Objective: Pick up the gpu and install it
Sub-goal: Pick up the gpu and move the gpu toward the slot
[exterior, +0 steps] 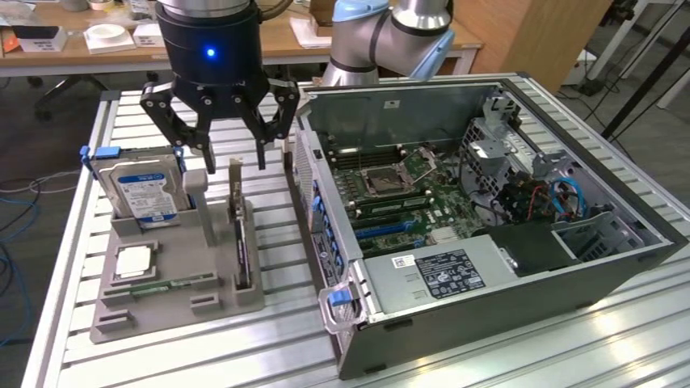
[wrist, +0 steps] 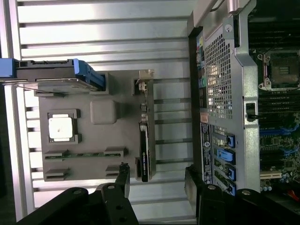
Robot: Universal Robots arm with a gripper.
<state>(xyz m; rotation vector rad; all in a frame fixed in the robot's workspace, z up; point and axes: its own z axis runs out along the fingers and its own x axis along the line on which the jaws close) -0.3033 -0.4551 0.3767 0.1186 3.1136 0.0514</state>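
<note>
The gpu [exterior: 241,242] stands on edge in its slot of the gray fixture tray [exterior: 161,301], untouched. Your gripper [exterior: 232,158] hangs directly above it, jaws spread wide and holding nothing. In the wrist view the card's dark board lies between the two black fingers [wrist: 123,174], with clear space on either side.

By the look of it, the task is barely begun: the pick-up is not yet made and the whole installation is left.

The tray, on the slatted table [exterior: 216,360], also carries a hard drive [exterior: 145,190] upright in its cradle at the far end, a silver processor [exterior: 132,261] flat in a square pocket, and a narrow memory stick [exterior: 173,283] lying nearer the front.

Just beside the tray, on the exterior view's right, the computer case [exterior: 603,275] lies with its side off and its motherboard [exterior: 399,202] exposed. You can see the empty processor socket [exterior: 385,182] there.
</note>
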